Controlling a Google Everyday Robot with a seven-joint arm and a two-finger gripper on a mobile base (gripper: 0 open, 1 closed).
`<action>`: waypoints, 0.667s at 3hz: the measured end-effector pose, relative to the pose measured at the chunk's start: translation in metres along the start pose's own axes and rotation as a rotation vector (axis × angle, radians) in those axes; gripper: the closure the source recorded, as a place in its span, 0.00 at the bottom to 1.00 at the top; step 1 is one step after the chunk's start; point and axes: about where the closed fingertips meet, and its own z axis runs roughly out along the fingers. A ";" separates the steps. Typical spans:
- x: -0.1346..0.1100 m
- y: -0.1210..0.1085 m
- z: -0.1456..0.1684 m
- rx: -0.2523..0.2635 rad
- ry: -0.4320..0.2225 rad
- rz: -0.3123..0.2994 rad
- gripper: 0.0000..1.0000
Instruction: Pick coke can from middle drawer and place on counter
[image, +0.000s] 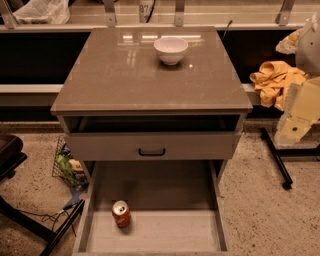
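A wire basket (65, 167) sits on the floor at far left. The coke can (121, 213) stands in the open middle drawer (200, 235), left of centre, touched by nothing. Above, a white bowl (171, 50) rests on the bench (110, 80). At the right edge, beside the cabinet and below a yellow cloth (275, 80), hangs the cream gripper (299, 112), its arm angling down-left; released or clenched, I cannot tell.

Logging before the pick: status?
Gripper at right edge, off the cabinet. Coke can upright in open middle drawer, left of centre. Nothing over it; white bowl sits on counter.
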 end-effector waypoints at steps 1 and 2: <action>-0.001 -0.001 0.001 0.001 -0.012 0.000 0.00; -0.007 -0.007 0.006 0.003 -0.057 0.000 0.00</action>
